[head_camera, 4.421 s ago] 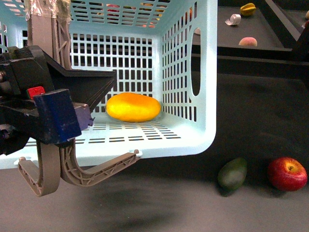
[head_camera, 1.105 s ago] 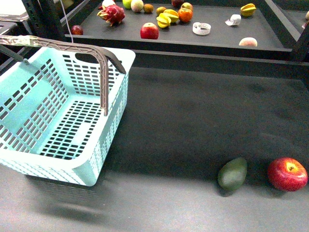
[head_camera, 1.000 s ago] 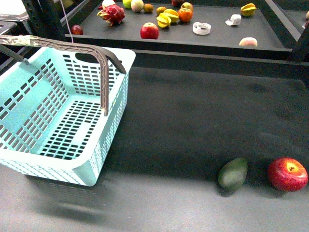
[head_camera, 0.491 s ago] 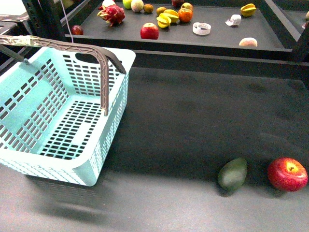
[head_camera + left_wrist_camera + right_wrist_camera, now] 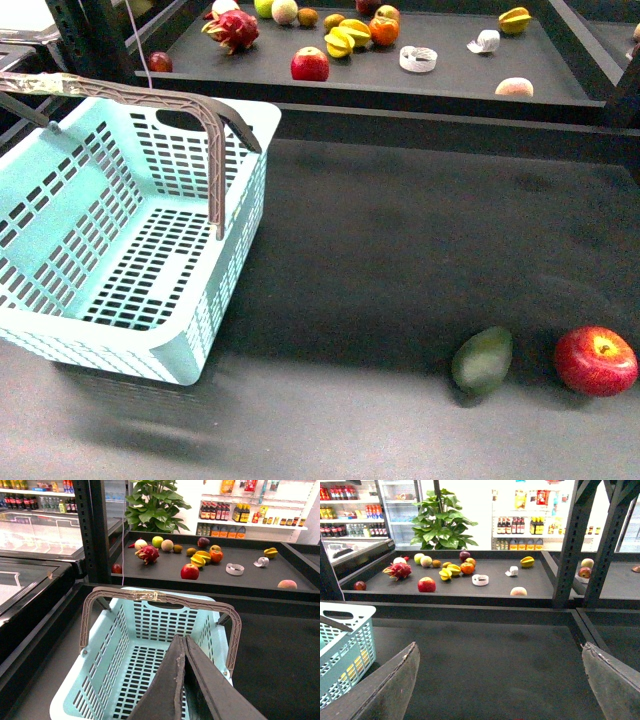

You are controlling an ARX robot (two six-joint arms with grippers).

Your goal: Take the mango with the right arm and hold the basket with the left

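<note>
The turquoise basket [image 5: 110,345] stands on the dark table at the left, its grey-brown handles [image 5: 150,98] raised. Its floor looks bare in the front and left wrist views; I see no mango there. In the right wrist view yellow-orange shows through the slots of the basket's wall [image 5: 345,645]; I cannot tell what it is. My left gripper [image 5: 183,638] is shut on nothing and hangs above the basket [image 5: 90,690], apart from the handles [image 5: 160,596]. My right gripper [image 5: 499,650] is open and empty over the table beside the basket. Neither gripper shows in the front view.
A dark green fruit [image 5: 482,360] and a red apple [image 5: 596,360] lie at the table's front right. A raised shelf [image 5: 450,80] behind holds several fruits, among them a red apple [image 5: 309,64], a dragon fruit [image 5: 232,28] and starfruits [image 5: 338,42]. Black posts [image 5: 567,545] stand on the right.
4.4 s ago my left gripper held the basket close up by its handle, with the mango inside. Now the basket stands on the table. Over the last second nothing has moved.
</note>
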